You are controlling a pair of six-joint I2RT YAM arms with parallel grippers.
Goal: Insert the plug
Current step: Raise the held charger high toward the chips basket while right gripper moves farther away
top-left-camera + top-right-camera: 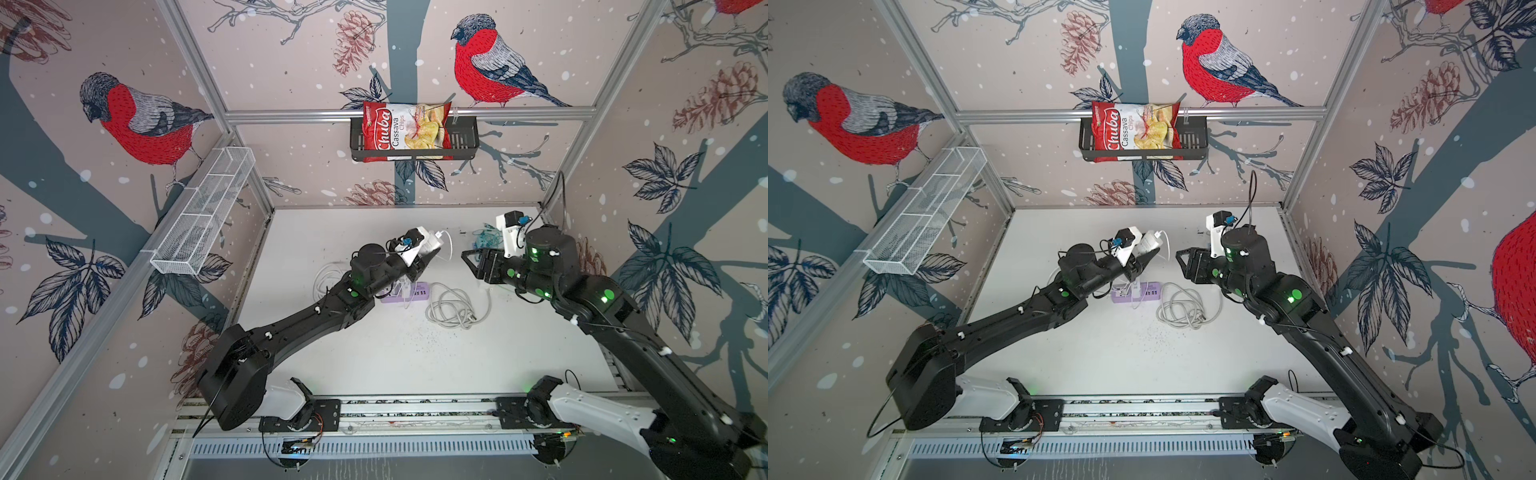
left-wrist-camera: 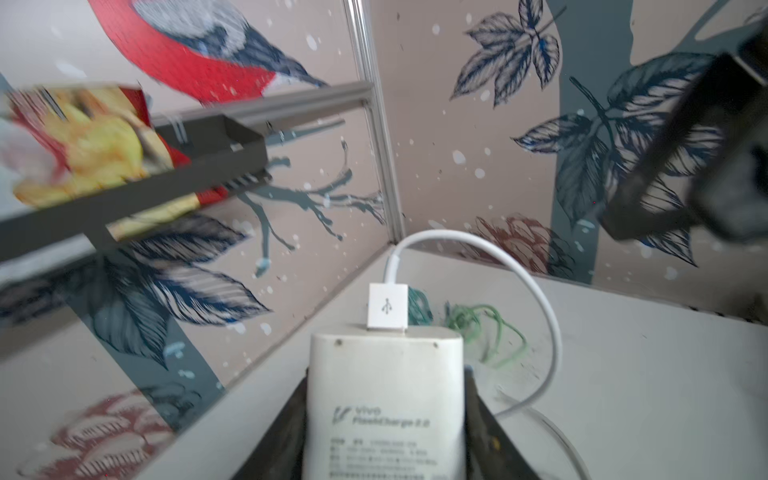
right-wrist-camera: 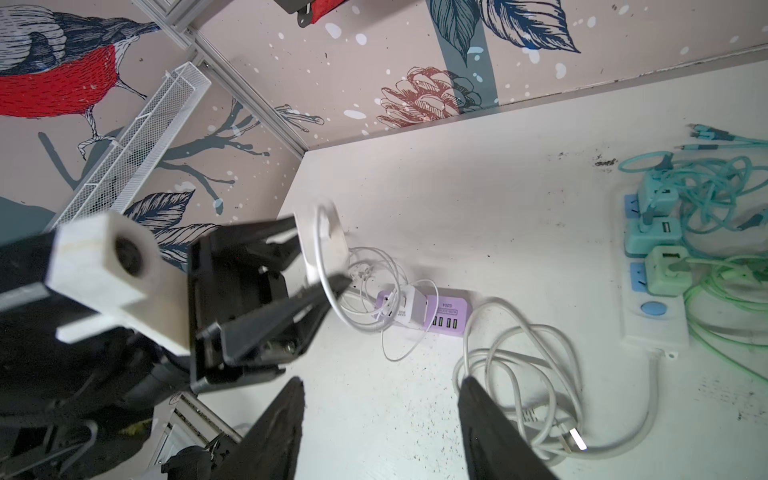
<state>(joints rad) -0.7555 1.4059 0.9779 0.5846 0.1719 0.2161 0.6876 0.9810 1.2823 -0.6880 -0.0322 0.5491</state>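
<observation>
Charger [image 2: 384, 415] in grip of left tool [image 2: 386, 372]; right tool [image 3: 380, 384] agape.

The charger [image 2: 384, 395] is seen as smooth white plastic with a soft sheen, and grey print is carried on its face. Its USB plug [image 2: 387, 306] and cable [image 2: 440, 235] are made of glossy white plastic. The fingers [image 2: 286, 428] of the left claw [image 2: 386, 374] are shown as matt black plastic. The bench [image 3: 478, 187] is finished matt white and is speckled with dark grit. The power strip [image 3: 451, 307] is moulded in smooth lilac plastic. The chips bag [image 1: 405, 131] is made of shiny film.
</observation>
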